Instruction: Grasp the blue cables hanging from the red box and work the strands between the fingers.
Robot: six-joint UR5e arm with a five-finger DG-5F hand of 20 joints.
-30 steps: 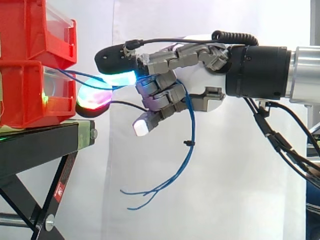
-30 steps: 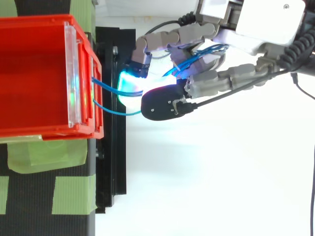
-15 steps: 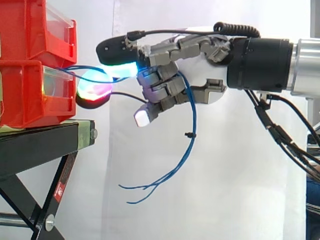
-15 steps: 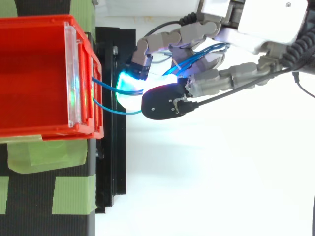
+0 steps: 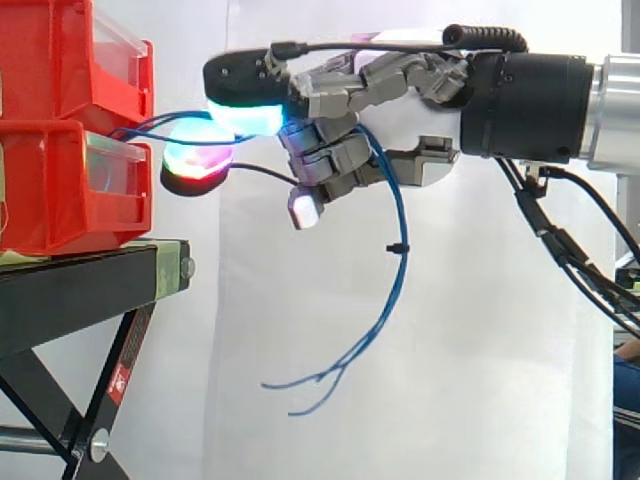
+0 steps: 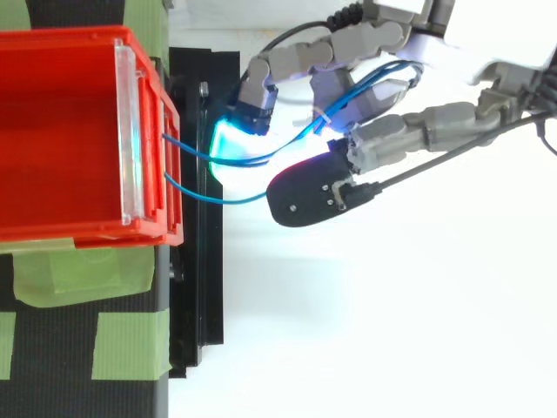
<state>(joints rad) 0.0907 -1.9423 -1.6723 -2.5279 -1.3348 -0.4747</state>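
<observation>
So, red box (image 5: 45, 200): it sits on the black stand (image 5: 80, 290). The blue cables (image 6: 218, 201) leave its front and cross the gap to me; where they are fixed inside is hidden.
My hand (image 5: 405, 135): clenched on the blue cables, near the box front, with fingers curled round the bundle as it crosses my palm.
Step in hand: I judge I'm partway through working the strands. It should go best if I roll them between the pads in small moves, one finger at a time. I shouldn't draw away from the box, since the span back to it looks short.
Their loose ends (image 5: 335, 372): they hang free below my palm and split near the bottom. I'd let them swing rather than trap them.
Glowing fingertips (image 5: 197, 158): the glow washes out the spot where pad meets cable, so I can't tell which pads really touch.
Strand count: unclear where they bunch under my fingers.
One black tie (image 5: 398, 247): it sits on the hanging part, too small to see what it binds.
</observation>
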